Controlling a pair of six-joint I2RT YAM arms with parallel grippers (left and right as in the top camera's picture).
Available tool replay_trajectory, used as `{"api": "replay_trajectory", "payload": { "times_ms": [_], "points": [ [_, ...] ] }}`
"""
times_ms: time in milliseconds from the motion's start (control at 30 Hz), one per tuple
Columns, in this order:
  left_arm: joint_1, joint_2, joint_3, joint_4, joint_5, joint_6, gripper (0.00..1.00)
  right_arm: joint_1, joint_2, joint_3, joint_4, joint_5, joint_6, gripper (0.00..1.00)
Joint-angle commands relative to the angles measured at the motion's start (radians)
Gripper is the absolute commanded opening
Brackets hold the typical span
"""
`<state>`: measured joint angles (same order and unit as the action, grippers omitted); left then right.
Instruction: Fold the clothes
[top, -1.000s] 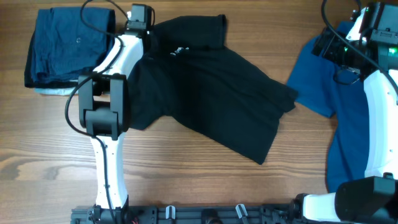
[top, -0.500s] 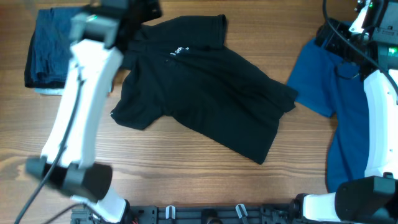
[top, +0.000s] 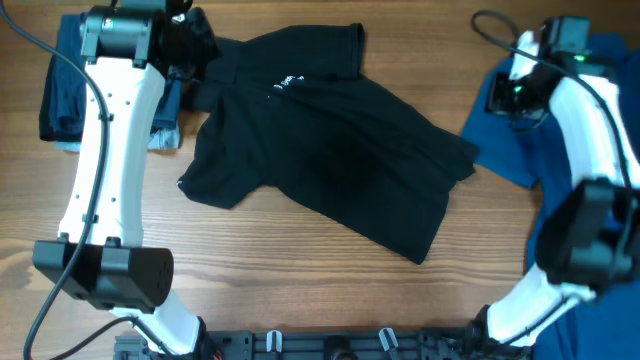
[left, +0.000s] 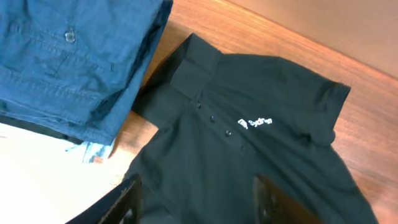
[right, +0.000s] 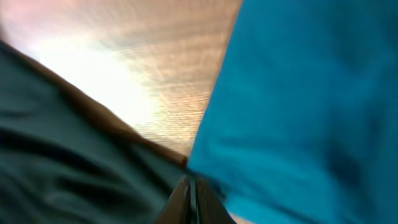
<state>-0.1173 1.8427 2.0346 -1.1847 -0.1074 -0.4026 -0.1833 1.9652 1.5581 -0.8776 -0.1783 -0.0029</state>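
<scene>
The black polo lies spread face up across the middle of the table, collar toward the far left and white logo showing. My left gripper hovers over the collar end with its jaws wide apart, and nothing sits between them. Folded navy garments are stacked at the far left. A bright blue shirt lies at the right. My right gripper is at that shirt's left edge, fingers pressed together. That wrist view is blurred, but the shirt's edge is pinched between the fingers.
A pale blue cloth peeks out from under the navy stack. Bare wooden table runs along the near side. The right arm arches over the blue shirt, and a rail lines the front edge.
My left arm rose off the polo's left side and swung left, and its jaws opened. My right gripper came down from the far right corner to the blue shirt's edge and shut.
</scene>
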Motion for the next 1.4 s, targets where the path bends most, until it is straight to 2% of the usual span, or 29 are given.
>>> {"api": "replay_trajectory", "payload": {
  "times_ms": [0, 200, 333, 500, 633, 733, 833, 967, 1033, 1100, 1167, 1267, 1367],
  "points": [
    [0.003, 0.003, -0.005, -0.011, -0.002, 0.002, 0.63, 0.000, 0.103, -0.009, 0.018, -0.033, -0.051, 0.04],
    [0.003, 0.003, -0.005, -0.010, -0.002, 0.002, 0.65, 0.000, 0.205, -0.009, 0.067, -0.023, -0.051, 0.04],
    [0.003, 0.003, -0.005, -0.010, -0.002, 0.002, 0.66, -0.026, 0.259, -0.009, 0.056, 0.122, -0.047, 0.04],
    [0.003, 0.003, -0.005, -0.010, -0.002, 0.003, 0.66, -0.138, 0.287, -0.009, 0.062, 0.271, -0.045, 0.04],
    [0.003, 0.003, -0.005, -0.010, -0.003, 0.005, 0.67, -0.284, 0.286, -0.009, 0.123, 0.397, -0.043, 0.04],
    [0.003, 0.003, -0.005, -0.010, -0.003, 0.005, 0.67, -0.351, 0.286, -0.007, 0.168, 0.356, -0.050, 0.04],
    [0.003, 0.003, -0.005, -0.006, -0.003, 0.005, 0.67, -0.373, 0.286, 0.030, 0.175, 0.195, -0.050, 0.07],
    [0.003, 0.003, -0.005, -0.002, -0.002, 0.005, 0.67, -0.352, 0.260, 0.162, 0.071, 0.125, -0.050, 0.11],
    [0.002, 0.003, -0.005, -0.002, -0.003, 0.005, 0.67, -0.330, 0.209, 0.291, -0.063, 0.121, -0.044, 0.14],
    [0.002, 0.003, -0.005, -0.002, -0.003, 0.005, 0.68, -0.306, 0.139, 0.401, -0.209, 0.032, -0.042, 0.16],
    [0.002, 0.003, -0.005, -0.002, -0.002, 0.005, 0.68, -0.285, 0.083, 0.432, -0.281, -0.045, -0.018, 0.16],
    [0.002, 0.003, -0.005, -0.002, -0.002, 0.005, 0.73, -0.239, 0.010, 0.431, -0.415, -0.115, 0.073, 0.05],
    [0.002, 0.003, -0.005, -0.002, -0.002, 0.005, 0.77, -0.161, 0.008, 0.419, -0.547, -0.117, 0.081, 0.04]
  ]
}}
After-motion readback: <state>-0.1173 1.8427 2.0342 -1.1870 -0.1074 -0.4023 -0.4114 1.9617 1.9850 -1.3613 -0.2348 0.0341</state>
